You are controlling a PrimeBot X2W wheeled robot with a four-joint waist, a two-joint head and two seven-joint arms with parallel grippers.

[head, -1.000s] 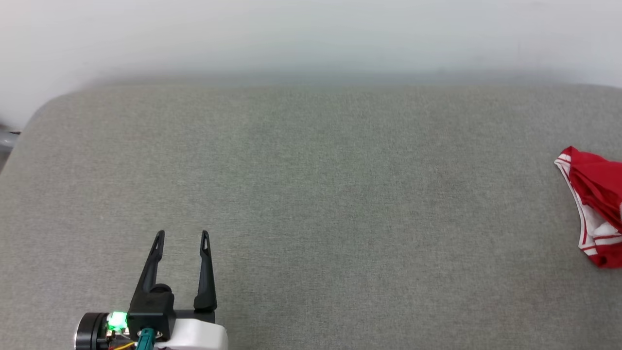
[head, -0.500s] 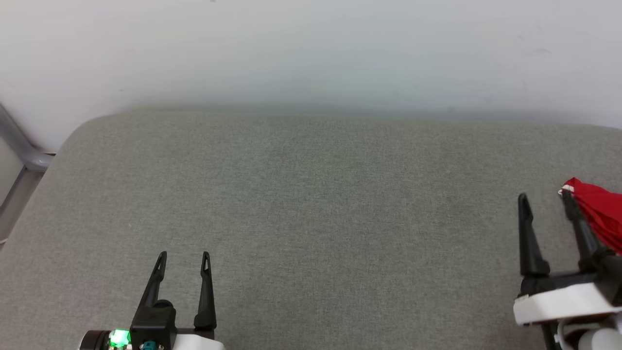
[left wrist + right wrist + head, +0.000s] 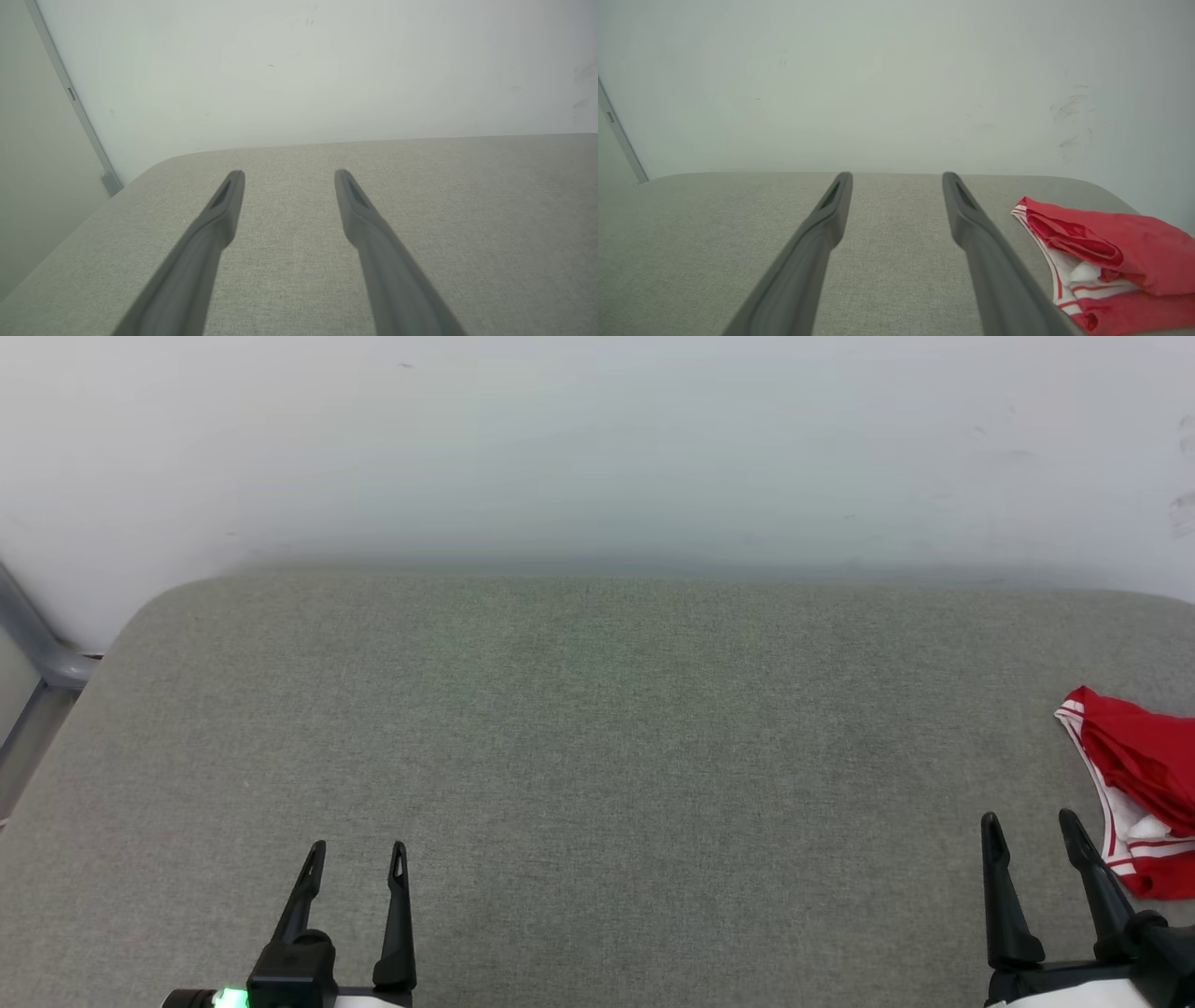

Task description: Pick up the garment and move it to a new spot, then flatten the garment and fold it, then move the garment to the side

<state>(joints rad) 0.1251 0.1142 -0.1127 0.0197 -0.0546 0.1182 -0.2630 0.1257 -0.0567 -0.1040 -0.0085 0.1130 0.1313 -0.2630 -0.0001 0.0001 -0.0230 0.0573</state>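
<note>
while the garment (image 3: 1134, 784) is lying at the right edge of the cushion (image 3: 597, 756), running near to far, the right gripper (image 3: 1028, 819) is hovering just left of it, nearer than the left gripper (image 3: 358, 847); both jaws are standing spread

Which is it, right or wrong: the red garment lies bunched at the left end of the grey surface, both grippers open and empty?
Wrong on the side: the head view shows the garment bunched at the right end of the grey surface. The left gripper and right gripper are open and empty.
</note>
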